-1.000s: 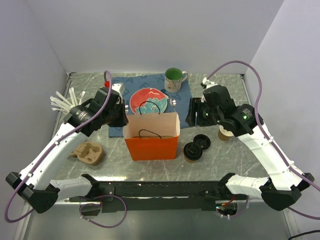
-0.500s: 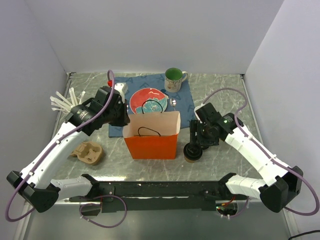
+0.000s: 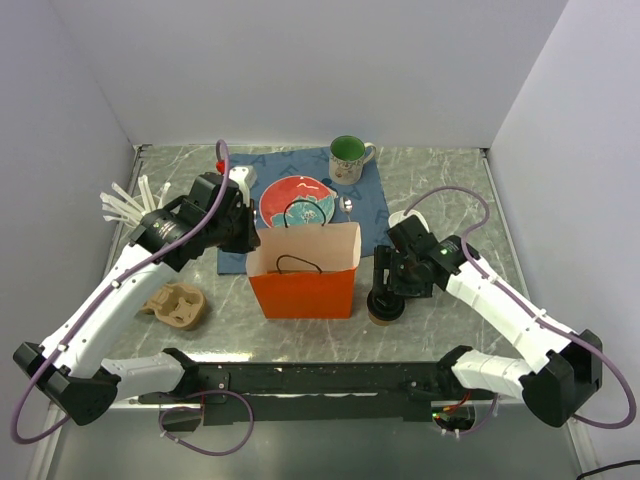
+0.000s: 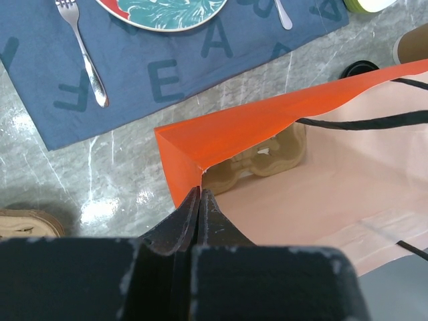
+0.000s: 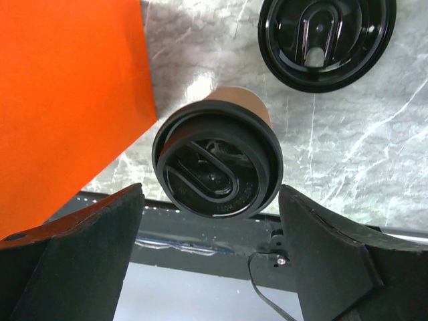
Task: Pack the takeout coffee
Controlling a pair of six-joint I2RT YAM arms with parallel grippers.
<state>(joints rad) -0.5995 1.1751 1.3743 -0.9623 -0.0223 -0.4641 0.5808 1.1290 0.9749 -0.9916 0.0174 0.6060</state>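
The takeout coffee [image 3: 385, 310], a brown paper cup with a black lid, stands on the table right of the orange paper bag [image 3: 302, 285]. In the right wrist view its lid [image 5: 214, 170] lies between my right gripper's [image 5: 210, 194] open fingers, which do not touch it. My right gripper [image 3: 388, 290] hangs just over the cup. My left gripper [image 3: 248, 240] is shut on the bag's left rim [image 4: 199, 190] and holds the bag [image 4: 267, 127] open. A tan pulp cup carrier [image 4: 267, 157] lies inside the bag.
A separate flat black lid [image 5: 328, 37] lies just behind the coffee. A blue placemat [image 3: 235, 170] holds a red plate [image 3: 297, 198], cutlery and a green mug [image 3: 347, 155]. A second pulp carrier [image 3: 178, 305] lies front left, white cutlery [image 3: 125, 205] far left.
My right arm has swung from the back right down and forward, and its open fingers now sit either side of the coffee's lid. The left gripper and the bag have not moved.
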